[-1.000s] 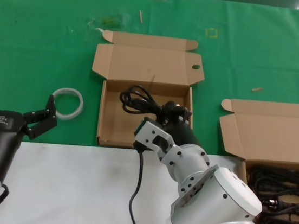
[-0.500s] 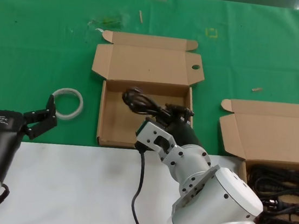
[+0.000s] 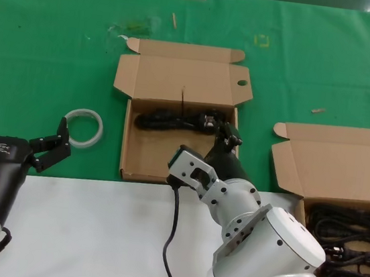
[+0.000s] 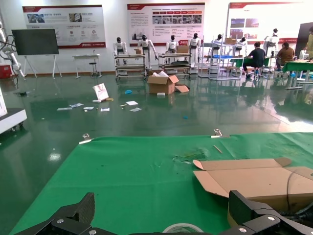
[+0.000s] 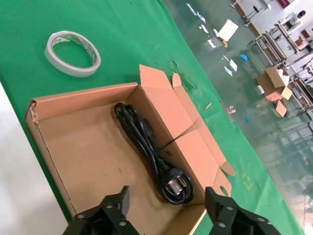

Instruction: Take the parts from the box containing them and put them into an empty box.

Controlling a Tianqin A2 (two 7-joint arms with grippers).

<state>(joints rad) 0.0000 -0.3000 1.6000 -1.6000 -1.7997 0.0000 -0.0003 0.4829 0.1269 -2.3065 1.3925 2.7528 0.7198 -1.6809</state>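
A black power cord lies along the far wall inside the box with a round hole in its lid; it also shows in the right wrist view, free of the fingers. My right gripper hangs open and empty over that box's right side. Several more cords lie in the second box at the right. My left gripper is open and idle at the lower left, over the green mat.
A roll of clear tape lies on the green mat left of the holed box, also in the right wrist view. A white table strip runs along the front.
The cord that hung from my right gripper above the holed box now lies inside it along the far wall. My right gripper has opened and let it go. The left arm has not moved.
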